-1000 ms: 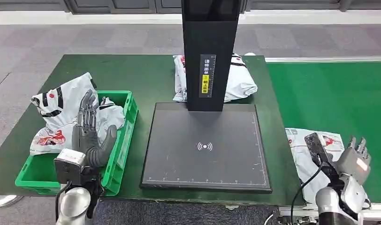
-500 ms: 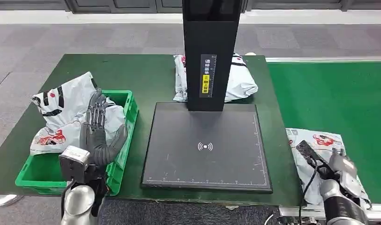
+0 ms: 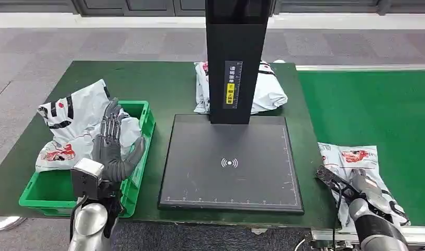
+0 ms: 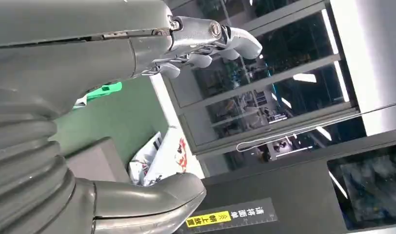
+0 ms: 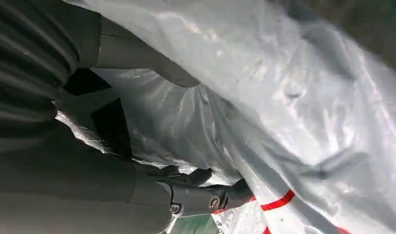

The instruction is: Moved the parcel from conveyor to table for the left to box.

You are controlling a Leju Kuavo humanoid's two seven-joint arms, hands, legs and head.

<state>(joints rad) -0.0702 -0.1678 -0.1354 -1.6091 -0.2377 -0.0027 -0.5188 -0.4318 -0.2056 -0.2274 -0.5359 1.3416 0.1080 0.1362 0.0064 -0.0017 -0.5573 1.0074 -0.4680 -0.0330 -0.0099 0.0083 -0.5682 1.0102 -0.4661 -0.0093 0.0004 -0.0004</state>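
Note:
A white and grey parcel (image 3: 351, 157) with red print lies on the green conveyor (image 3: 372, 104), at its near edge beside the table. My right hand (image 3: 363, 184) is down on the parcel's near part. In the right wrist view, its thumb (image 5: 152, 68) and fingers (image 5: 220, 195) press into the crumpled parcel (image 5: 284, 97) and pinch a fold between them. My left hand (image 3: 113, 146) is raised, fingers spread and empty, over the green box (image 3: 43, 193). In the left wrist view the left hand (image 4: 89, 58) holds nothing.
A parcel (image 3: 74, 120) lies in the green box and hangs over its left rim. A black scanner pad (image 3: 230, 162) with a tall black column (image 3: 235, 63) takes the table's middle. Another parcel (image 3: 268, 91) lies behind the column on the dark green table (image 3: 147, 78).
My right hand came down from above the conveyor edge onto the parcel and closed on it. My left hand drifted slightly to the right, staying spread.

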